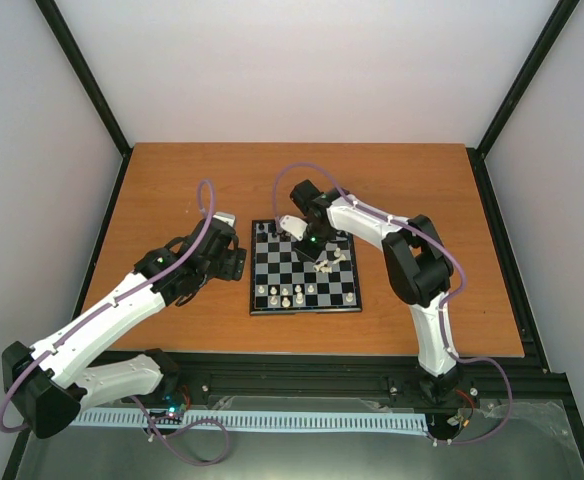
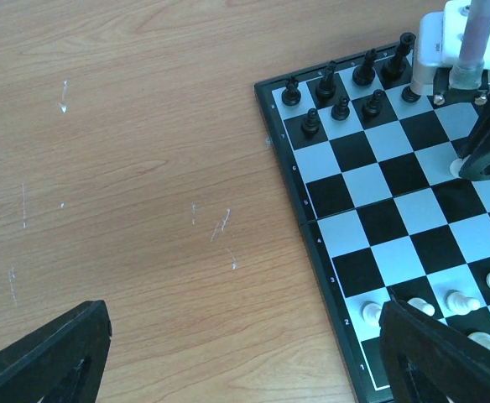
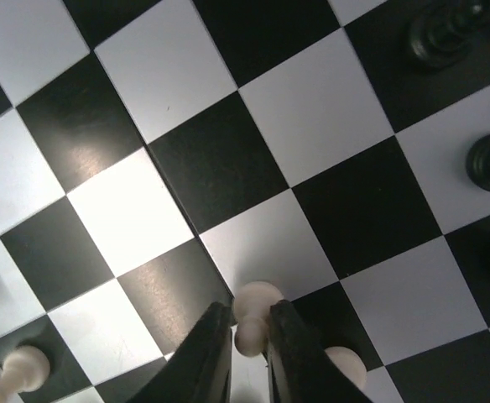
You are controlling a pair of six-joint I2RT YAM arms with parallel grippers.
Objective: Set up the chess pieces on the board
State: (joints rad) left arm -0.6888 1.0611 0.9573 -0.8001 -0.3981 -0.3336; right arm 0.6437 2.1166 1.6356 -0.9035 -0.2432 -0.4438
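And the right gripper [image 3: 250,337] is pinched tight on a cream-white pawn [image 3: 254,304] in the middle of the board [image 3: 220,168], black pieces [image 2: 341,107] ranked along its far rows, while the left gripper [image 2: 241,336] hangs wide open and empty above the bench [image 2: 127,168] just beside the board's left edge.

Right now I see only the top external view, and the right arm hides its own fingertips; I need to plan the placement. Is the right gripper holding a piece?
Observer: Yes. The right wrist view shows the right gripper shut on a cream-white piece over the board; whether it is lifted I cannot tell.
Operator: And the left one?
Observer: The left gripper is open with nothing in it, over the wooden table beside the board's edge.
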